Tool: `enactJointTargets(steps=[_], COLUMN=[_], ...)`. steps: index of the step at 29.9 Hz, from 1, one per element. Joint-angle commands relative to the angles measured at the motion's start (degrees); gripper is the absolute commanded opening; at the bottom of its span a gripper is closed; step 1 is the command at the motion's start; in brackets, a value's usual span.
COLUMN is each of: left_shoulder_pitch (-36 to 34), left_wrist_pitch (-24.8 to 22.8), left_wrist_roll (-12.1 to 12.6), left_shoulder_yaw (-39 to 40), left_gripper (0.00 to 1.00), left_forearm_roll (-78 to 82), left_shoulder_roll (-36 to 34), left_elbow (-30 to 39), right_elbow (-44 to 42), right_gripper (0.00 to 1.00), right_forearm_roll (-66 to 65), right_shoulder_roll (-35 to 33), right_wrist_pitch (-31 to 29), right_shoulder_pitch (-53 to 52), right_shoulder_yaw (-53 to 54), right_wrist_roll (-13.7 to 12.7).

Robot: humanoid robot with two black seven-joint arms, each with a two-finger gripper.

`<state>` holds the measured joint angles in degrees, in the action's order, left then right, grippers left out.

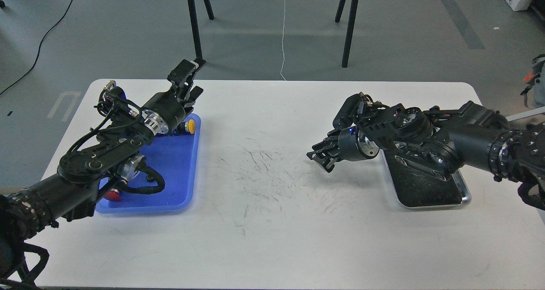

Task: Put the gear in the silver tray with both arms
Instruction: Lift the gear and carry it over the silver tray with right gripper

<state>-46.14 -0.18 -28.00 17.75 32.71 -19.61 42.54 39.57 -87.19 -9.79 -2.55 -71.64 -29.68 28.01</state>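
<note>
Head view looks down on a white table (pixel 272 239) whose middle is marked with dark scuffs. Nearest on the left, the left arm comes in over a blue plastic tray (pixel 179 170); a small red piece (pixel 113 195) shows at the tray's near edge just under the arm, and a yellow piece (pixel 191 126) sits at its far right corner beside the wrist. Whether either is the gear I cannot tell.

On the right, the silver tray (pixel 430 192) lies near the table's right side, its dark scratched bottom showing at the near end, while the right arm lies across its far part. The right gripper (pixel 320 153) reaches out left past the tray's left rim, over bare table, with nothing seen between its fingers; they look slightly apart, though they are dark and bunched, so I cannot tell for certain.

Farther back on the left, the left gripper (pixel 189 78) is raised above the far edge of the blue tray, fingers spread and holding nothing, well apart from the silver tray.

Beyond the table stand black stand legs (pixel 349 26) on grey floor.
</note>
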Motion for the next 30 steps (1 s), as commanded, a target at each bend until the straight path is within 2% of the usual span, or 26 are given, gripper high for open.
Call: enactJointTargets(steps=[1, 30], left_shoulder_pitch=[0.0, -0.5], left_wrist_pitch=[0.0, 0.0], left_wrist_roll=[0.0, 0.0], left_shoulder_yaw=[0.0, -0.1], left_gripper=[1.00, 1.00], left_forearm_roll=[0.0, 0.0], left_shoulder_roll=[0.0, 0.7], left_elbow=[0.0, 0.0], right_elbow=[-0.5, -1.2], right_gripper=[0.24, 0.25], right_forearm_roll=[-0.1, -0.2], right_shoulder_roll=[-1.0, -16.3], right_wrist_pitch=[-0.2, -2.9], right_shoulder_pitch=[-0.3, -1.0], right_shoulder_yaw=[-0.3, -0.4], right_wrist_roll=[0.0, 0.0])
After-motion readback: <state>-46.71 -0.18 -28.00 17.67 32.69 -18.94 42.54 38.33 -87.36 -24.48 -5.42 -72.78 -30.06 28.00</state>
